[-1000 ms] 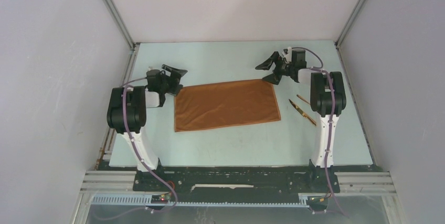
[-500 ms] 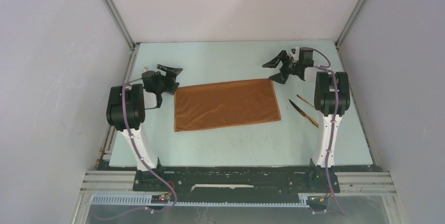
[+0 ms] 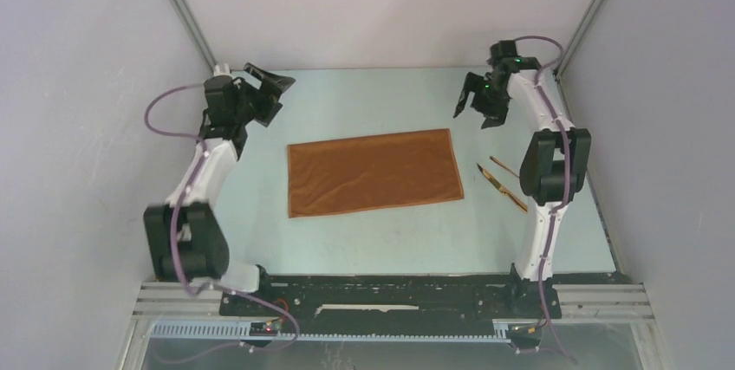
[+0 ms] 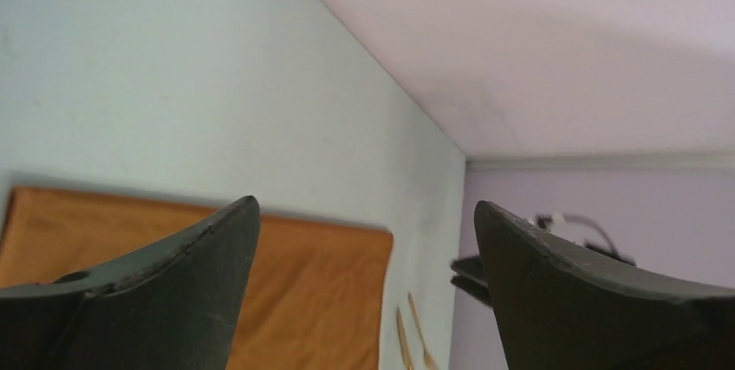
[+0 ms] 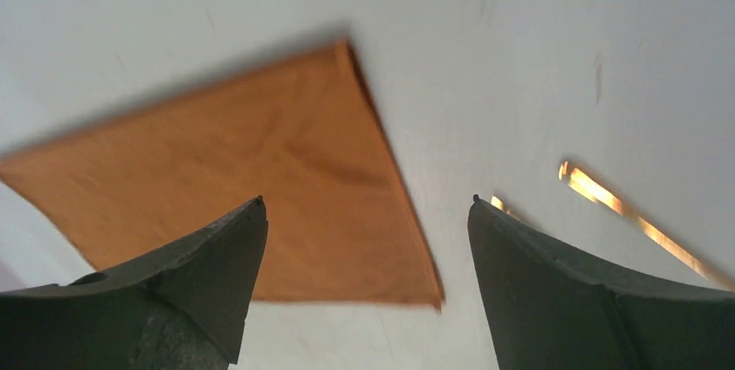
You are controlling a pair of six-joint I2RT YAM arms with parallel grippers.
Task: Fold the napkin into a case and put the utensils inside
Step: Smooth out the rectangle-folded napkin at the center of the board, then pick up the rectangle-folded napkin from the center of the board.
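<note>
Left tool [image 3: 277,95] up in the air over the far left corner of the desk [image 3: 390,231], fingers spread wide, loose and empty, nothing between them; right tool [image 3: 473,115] up in the air near the far right corner, fingers spread wide too, nothing held, nothing touched; napkin [image 3: 373,172] flat on the desk, a wide rust-orange rectangle, not yet a narrow case; down below and between the two tools, to the right of the left tool and to the left of the right tool, closer to the arm bases than either, well apart from both; utensils [image 3: 500,182] as two thin gold pieces, side by side and slanted on the bare desk, just beside the right edge of the napkin but not touching it, out in the open, not inside any fold; below the right tool and a little to its right, far from the left tool; from the left tool's own camera, napkin low down and partly hidden behind one finger, utensils tiny past its far edge; from the right tool's own camera, one napkin corner down in the gap between the fingers, utensils only blurry gold streaks near the other finger; fork or not, too blurry to tell.
</note>
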